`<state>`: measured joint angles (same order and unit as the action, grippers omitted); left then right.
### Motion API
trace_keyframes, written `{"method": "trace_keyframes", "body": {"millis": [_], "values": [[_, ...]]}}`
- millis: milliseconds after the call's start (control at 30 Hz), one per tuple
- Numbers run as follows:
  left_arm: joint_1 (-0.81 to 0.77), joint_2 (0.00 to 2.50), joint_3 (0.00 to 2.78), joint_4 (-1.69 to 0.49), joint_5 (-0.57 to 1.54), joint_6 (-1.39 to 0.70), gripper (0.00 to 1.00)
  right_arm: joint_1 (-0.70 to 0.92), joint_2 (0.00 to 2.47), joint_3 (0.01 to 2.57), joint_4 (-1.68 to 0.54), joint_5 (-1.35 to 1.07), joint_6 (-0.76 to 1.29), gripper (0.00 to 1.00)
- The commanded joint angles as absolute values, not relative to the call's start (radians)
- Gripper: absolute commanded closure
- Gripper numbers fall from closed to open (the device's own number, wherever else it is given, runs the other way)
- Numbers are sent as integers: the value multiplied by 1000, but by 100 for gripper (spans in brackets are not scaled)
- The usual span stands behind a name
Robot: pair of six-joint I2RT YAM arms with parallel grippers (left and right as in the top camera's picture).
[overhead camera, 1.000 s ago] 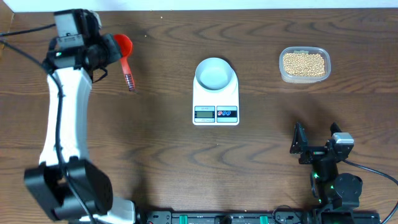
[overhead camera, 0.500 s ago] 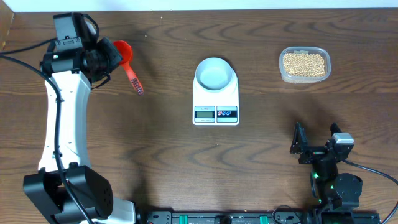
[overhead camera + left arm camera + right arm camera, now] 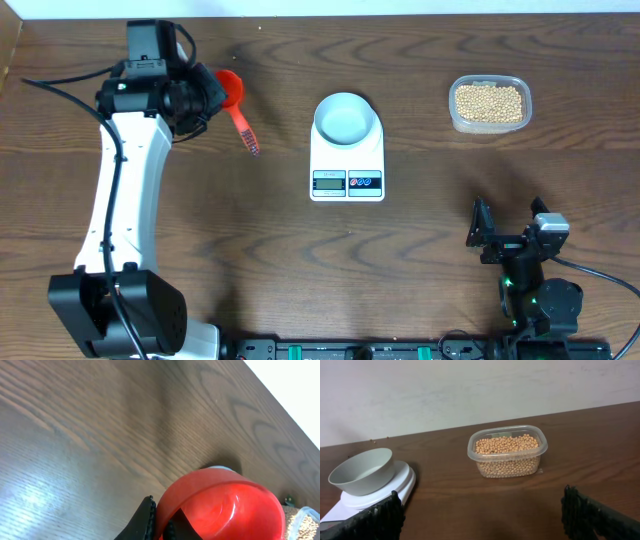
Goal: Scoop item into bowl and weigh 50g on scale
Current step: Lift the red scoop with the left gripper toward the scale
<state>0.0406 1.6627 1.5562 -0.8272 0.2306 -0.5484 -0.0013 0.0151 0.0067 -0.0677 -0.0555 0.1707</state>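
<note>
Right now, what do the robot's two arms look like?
The left arm is a long white tube with chunky black joints and thin black cables running along it. The right arm is all black, with a tiny green light and a small grey block on it. Its fingers are black and bumpy.

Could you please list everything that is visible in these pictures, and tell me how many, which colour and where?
scoop: one, red, far left, held in the left gripper
bowl: one, pale blue-grey, empty, on the scale
scale: one, white, middle of the table
tub: one, clear plastic, far right
beans: many, tan-yellow, in the tub
table: one, dark brown wood, under everything
left gripper: one, black, shut on the scoop
right gripper: one, black, open, near right, holding nothing
</note>
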Motion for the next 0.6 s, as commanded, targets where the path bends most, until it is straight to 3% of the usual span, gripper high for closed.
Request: {"method": "trace_keyframes", "body": {"millis": [0,567], "values": [[28,1660,1565,-836,228,-630,93,1,13,6,-72,-55,156,1],[-32,1660,1565,-992,274,-1114,93,1,13,6,-72,-55,156,1]]}}
